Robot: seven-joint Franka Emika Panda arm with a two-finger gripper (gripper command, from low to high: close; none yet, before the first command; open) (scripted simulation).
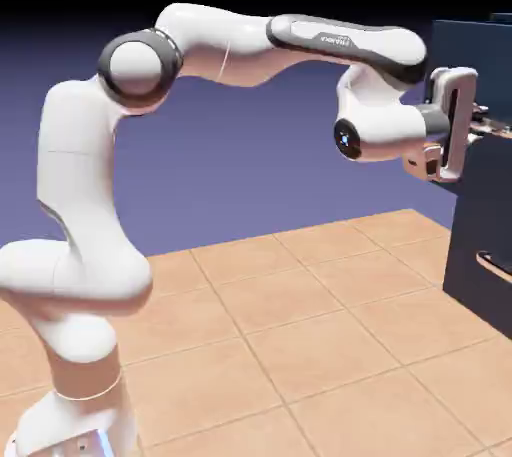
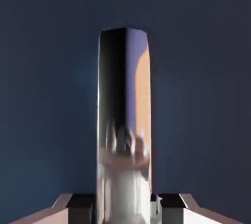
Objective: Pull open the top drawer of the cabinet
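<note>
Blue-violet backdrop (image 1: 240, 185), tan tiled floor (image 1: 300, 315)

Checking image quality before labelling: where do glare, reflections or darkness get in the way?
Hand view: mirror-like reflections streak the top drawer's handle, bright toward the bottom; the drawer front is dim. Exterior view: highlights wash out parts of the arm.

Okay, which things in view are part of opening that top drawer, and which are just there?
For the job:
- pincer
- top drawer's bar handle
- cabinet

Just there:
- tiled floor
- lower handle
</note>
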